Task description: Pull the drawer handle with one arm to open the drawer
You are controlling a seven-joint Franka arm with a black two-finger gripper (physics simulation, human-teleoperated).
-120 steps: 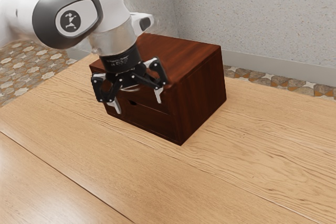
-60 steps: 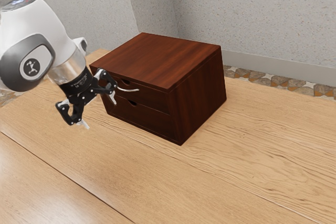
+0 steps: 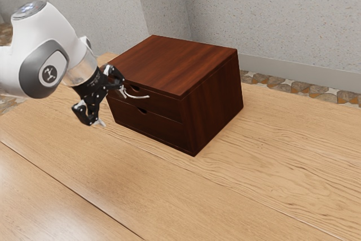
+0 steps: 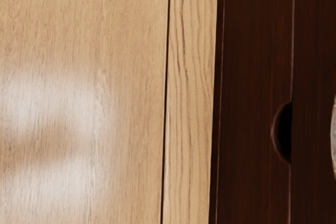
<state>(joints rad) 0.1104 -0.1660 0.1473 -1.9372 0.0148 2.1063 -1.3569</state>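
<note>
The upper drawer (image 3: pixel 159 103) is not yet open; the gripper (image 3: pixel 110 107), fingers apart, hangs at nine o'clock of the handle (image 3: pixel 137 96).

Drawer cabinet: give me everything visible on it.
The cabinet is a dark reddish wood-look box standing flat on the table, near the wall. Its front holds two stacked drawers, both looking shut. The top drawer carries a thin metal handle; the lower drawer has a half-round finger notch. The open gripper sits by the handle; contact can't be told.
</note>
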